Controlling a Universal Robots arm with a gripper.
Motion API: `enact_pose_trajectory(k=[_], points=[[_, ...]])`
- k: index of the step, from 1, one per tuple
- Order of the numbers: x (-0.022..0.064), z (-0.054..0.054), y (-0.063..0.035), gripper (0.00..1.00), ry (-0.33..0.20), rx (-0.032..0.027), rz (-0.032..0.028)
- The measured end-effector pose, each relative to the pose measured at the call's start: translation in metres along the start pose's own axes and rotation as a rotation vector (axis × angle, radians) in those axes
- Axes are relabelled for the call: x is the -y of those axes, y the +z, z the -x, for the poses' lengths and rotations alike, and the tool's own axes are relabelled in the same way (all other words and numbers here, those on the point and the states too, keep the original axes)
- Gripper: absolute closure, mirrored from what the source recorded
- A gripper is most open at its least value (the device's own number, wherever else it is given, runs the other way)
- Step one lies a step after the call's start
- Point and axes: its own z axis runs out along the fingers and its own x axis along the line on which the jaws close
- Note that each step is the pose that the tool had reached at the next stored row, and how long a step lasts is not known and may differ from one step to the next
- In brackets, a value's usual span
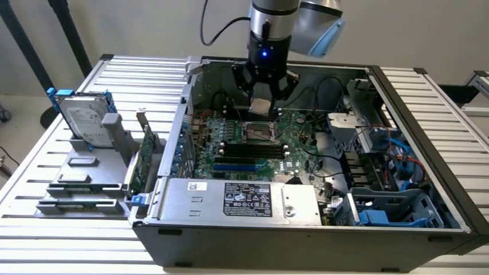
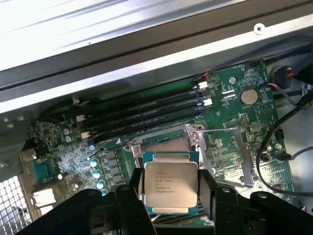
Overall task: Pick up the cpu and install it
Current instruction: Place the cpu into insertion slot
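The cpu (image 2: 169,182) is a flat square chip with a silver-grey printed top, and my gripper (image 2: 168,191) is shut on it, one black finger (image 2: 133,193) at each side. In the exterior view the cpu (image 1: 260,105) hangs in my gripper (image 1: 262,103) above the open computer case, just over the back edge of the empty socket (image 1: 259,132). The wrist view shows the same socket (image 2: 164,142) on the green motherboard (image 2: 234,132) with its metal frame lifted, lying under and just beyond the chip.
Black memory slots (image 1: 248,150) lie beside the socket. The silver power supply (image 1: 244,200) fills the case's front. A cable bundle and blue drive cage (image 1: 386,212) sit at the exterior view's right. Outside the case a hard drive (image 1: 82,120) and a green card (image 1: 141,163) stand in a grey rack.
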Motion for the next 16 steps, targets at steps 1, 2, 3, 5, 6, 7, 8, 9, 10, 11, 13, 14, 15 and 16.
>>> enact_pose_trajectory(k=[1, 2, 3, 5, 6, 7, 8, 9, 10, 11, 13, 14, 15, 16], points=[[0.0000, 0.000, 0.0007, 0.45, 0.019, 0.0007, 0.0002], [0.0000, 0.000, 0.0015, 0.45, 0.037, 0.0014, 0.0005], [0.0001, 0.000, 0.0021, 0.45, 0.055, 0.0021, 0.0006], [0.0001, 0.000, 0.0035, 0.45, 0.091, 0.0034, 0.0009], [0.0002, 0.000, 0.0042, 0.45, 0.109, 0.0041, 0.0011], [0.0002, 0.000, 0.0049, 0.45, 0.127, 0.0048, 0.0013], [0.0002, 0.000, 0.0056, 0.45, 0.145, 0.0054, 0.0015], [0.0002, 0.000, 0.0063, 0.45, 0.164, 0.0062, 0.0016], [0.0003, 0.000, 0.0070, 0.45, 0.182, 0.0068, 0.0019], [0.0003, 0.000, 0.0077, 0.45, 0.200, 0.0075, 0.0020], [0.0003, 0.000, 0.0091, 0.45, 0.236, 0.0089, 0.0025], [0.0003, 0.000, 0.0098, 0.45, 0.255, 0.0096, 0.0026], [0.0004, 0.000, 0.0105, 0.45, 0.273, 0.0102, 0.0027], [0.0004, 0.000, 0.0112, 0.45, 0.291, 0.0110, 0.0029]])
